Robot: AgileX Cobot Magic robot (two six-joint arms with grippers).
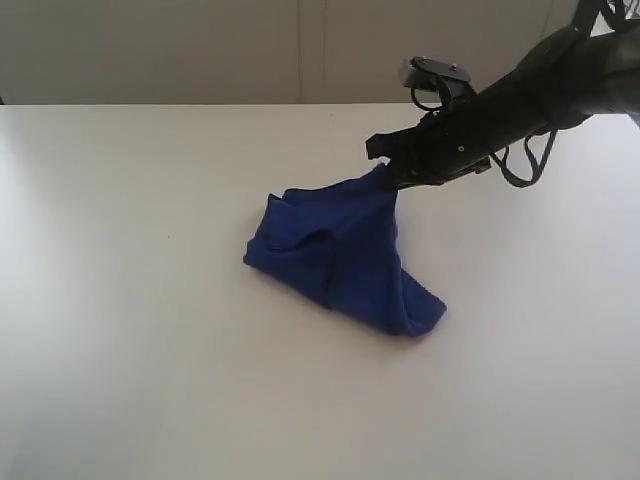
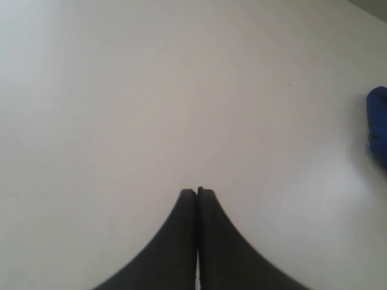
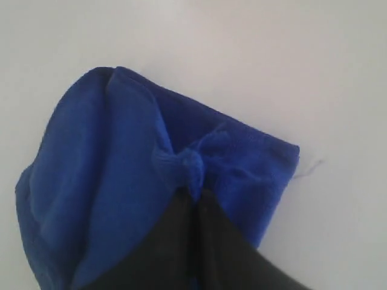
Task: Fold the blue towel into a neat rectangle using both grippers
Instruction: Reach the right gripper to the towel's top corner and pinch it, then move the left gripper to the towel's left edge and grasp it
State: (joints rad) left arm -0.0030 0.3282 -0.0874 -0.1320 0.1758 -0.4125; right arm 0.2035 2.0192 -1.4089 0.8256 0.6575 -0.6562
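White table (image 1: 150, 380) fills my exterior view from the bottom edge upward. At centre, slightly right, the blue towel (image 1: 340, 255) sits in a rumpled heap with its upper corner raised off the surface. From the upper right of the frame my right gripper (image 1: 385, 178) reaches in, fingers pinched tight on that raised corner. My left gripper (image 2: 197, 192) hangs over bare table, jaws pressed together, holding nothing, well apart from the towel.

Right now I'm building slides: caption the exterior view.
Right hand pinching a peak of the blue towel, the rest crumpled on the white table.
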